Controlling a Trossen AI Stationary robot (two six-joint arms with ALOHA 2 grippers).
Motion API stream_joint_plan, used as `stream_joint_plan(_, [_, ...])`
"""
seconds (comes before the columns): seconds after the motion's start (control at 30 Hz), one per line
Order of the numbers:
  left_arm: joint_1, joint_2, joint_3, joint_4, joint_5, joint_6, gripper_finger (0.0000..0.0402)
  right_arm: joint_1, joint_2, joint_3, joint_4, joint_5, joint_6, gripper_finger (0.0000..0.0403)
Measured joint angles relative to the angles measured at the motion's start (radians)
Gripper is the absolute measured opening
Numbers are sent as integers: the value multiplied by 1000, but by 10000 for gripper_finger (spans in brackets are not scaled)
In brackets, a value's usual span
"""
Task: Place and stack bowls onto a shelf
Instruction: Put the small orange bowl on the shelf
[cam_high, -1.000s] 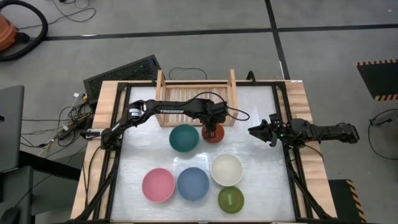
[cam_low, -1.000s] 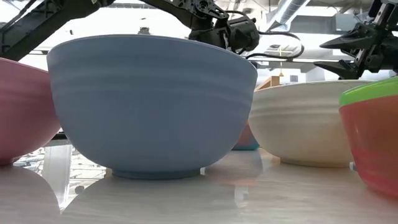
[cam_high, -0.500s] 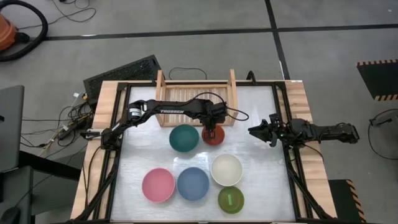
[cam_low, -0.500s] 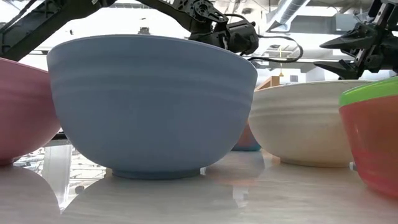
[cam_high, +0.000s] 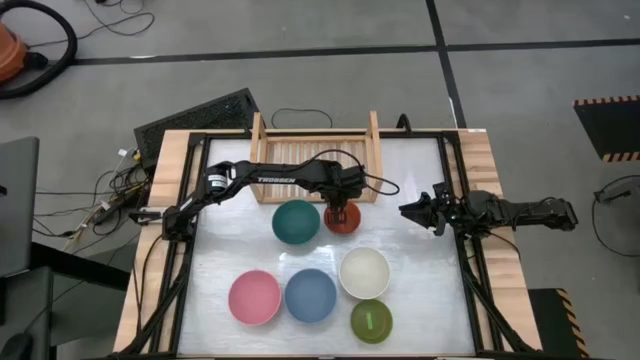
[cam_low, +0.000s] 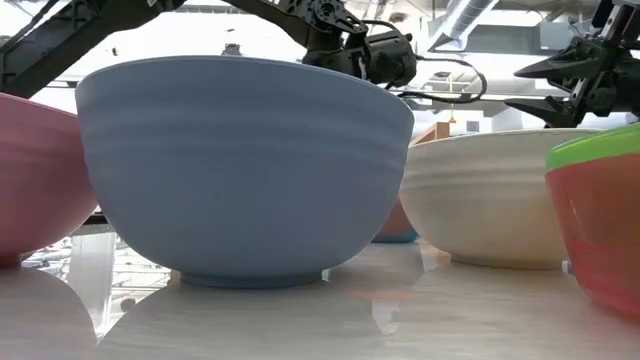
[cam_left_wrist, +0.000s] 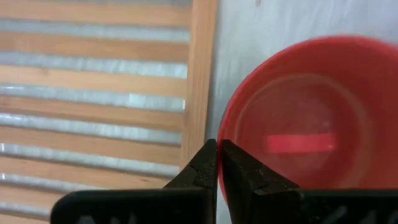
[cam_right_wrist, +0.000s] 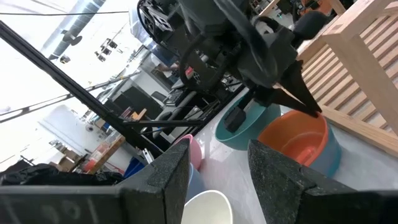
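Note:
A small red-orange bowl (cam_high: 343, 218) sits just in front of the wooden shelf's (cam_high: 315, 150) right end, beside the teal bowl (cam_high: 296, 221). My left gripper (cam_high: 340, 208) is over it and shut on its rim. The pink bowl (cam_high: 254, 297), blue bowl (cam_high: 311, 294), cream-white bowl (cam_high: 364, 273) and olive-green bowl (cam_high: 371, 321) stand upright on their bases near the front of the table. My right gripper (cam_high: 408, 211) is open and empty near the right edge. No magenta bowl shows. My left gripper (cam_left_wrist: 217, 158) pinches the red-orange bowl's rim (cam_left_wrist: 221, 134) on the side toward the shelf, one finger inside the bowl and one outside. The fingers come from above, pointing down. The bowl stays upright, mouth up (cam_right_wrist: 292, 140). Its base still rests on the table.
The shelf's slatted base (cam_left_wrist: 93, 93) holds no bowls, and its front board (cam_left_wrist: 199, 81) runs close beside the red-orange bowl. The teal bowl stands close to the left of the held bowl. White tabletop (cam_high: 420, 160) lies open between the shelf and my right gripper.

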Motion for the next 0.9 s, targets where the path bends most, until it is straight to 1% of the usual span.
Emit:
stream_joint_plan(0.1, [3,1,51,-27,9,-27,0,0,0,0,0,0,0,189])
stream_joint_plan(0.3, [17,1,197,-76,47,-67,0,0,0,0,0,0,-1,189])
stream_joint_plan(0.37, [27,1,249,-109,87,-101,0,0,0,0,0,0,-1,189])
stream_joint_plan(0.47, [45,1,297,-122,139,-123,0,0,0,0,0,0,-1,189])
stream_joint_plan(0.5, [57,1,308,-125,175,-145,0,0,0,0,0,0,-1,189])
stream_joint_plan(0.6, [108,1,316,-103,373,-248,0,0,0,0,0,0,-2,189])
stream_joint_plan(0.63, [122,1,316,-99,404,-271,0,0,0,0,0,0,-2,189])
stream_joint_plan(0.7, [143,1,316,-113,415,-295,0,0,0,0,0,0,-2,189])
stream_joint_plan(0.77, [156,1,316,-120,450,-318,0,0,0,0,0,0,-9,189])
stream_joint_plan(0.8, [158,1,316,-119,477,-320,0,0,0,0,0,-2,-15,189])
stream_joint_plan(0.9, [150,1,316,-116,493,-331,0,0,0,0,0,-5,-20,189])
